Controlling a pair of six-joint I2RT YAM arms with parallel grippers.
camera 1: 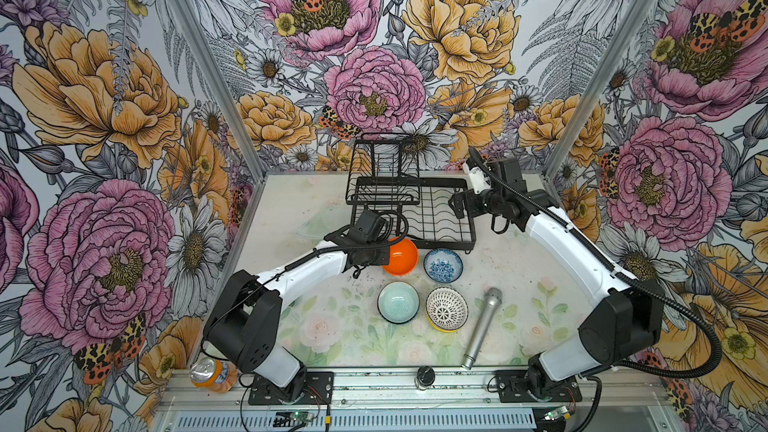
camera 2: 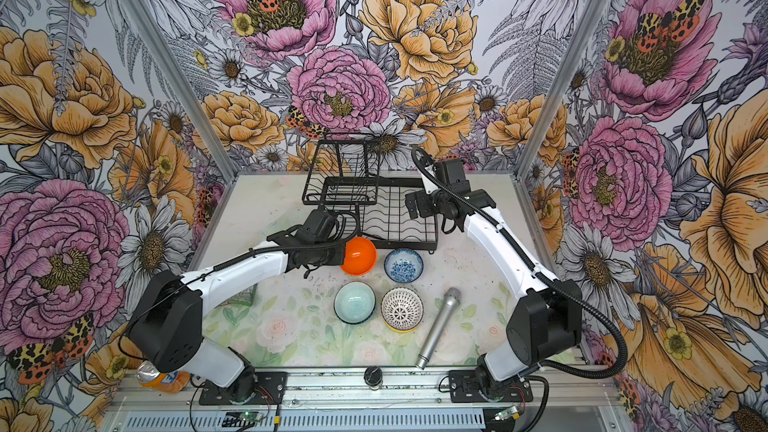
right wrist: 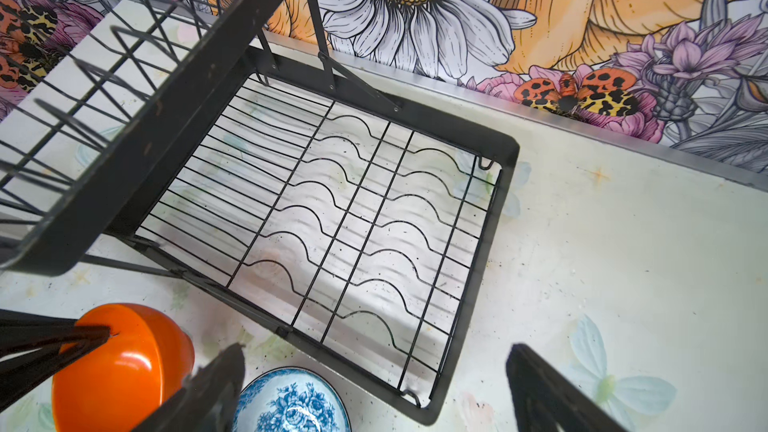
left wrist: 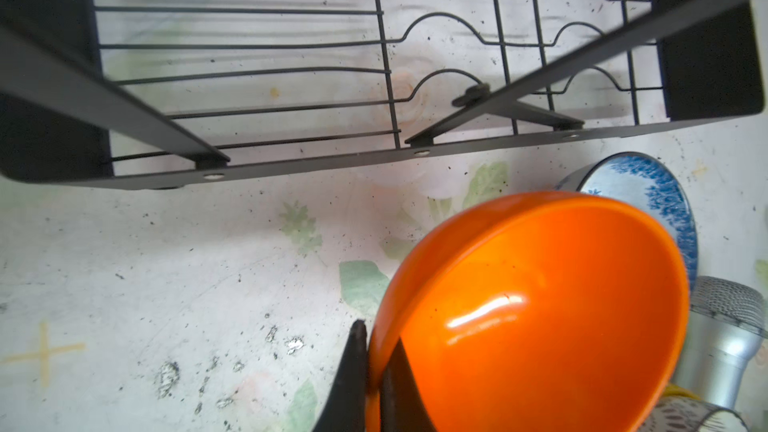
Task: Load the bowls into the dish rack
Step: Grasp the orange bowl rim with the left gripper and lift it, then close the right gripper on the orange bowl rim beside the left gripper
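Left claw (left wrist: 376, 342) was pinched shut on the rim of the orange bowl (camera 1: 402, 258), we saw, holding it tipped on edge at the near edge of the dish rack (right wrist: 436, 118). Nearest us, the teal bowl (camera 1: 398, 302) sat left of the lattice bowl (camera 1: 446, 308), which rested in a yellow bowl (camera 1: 444, 329). Beyond these, the blue floral bowl (camera 1: 443, 265) stood just right of the orange one. Farthest, above the rack's right side, the right claw (right wrist: 374, 351) hung spread wide, gripping nothing.
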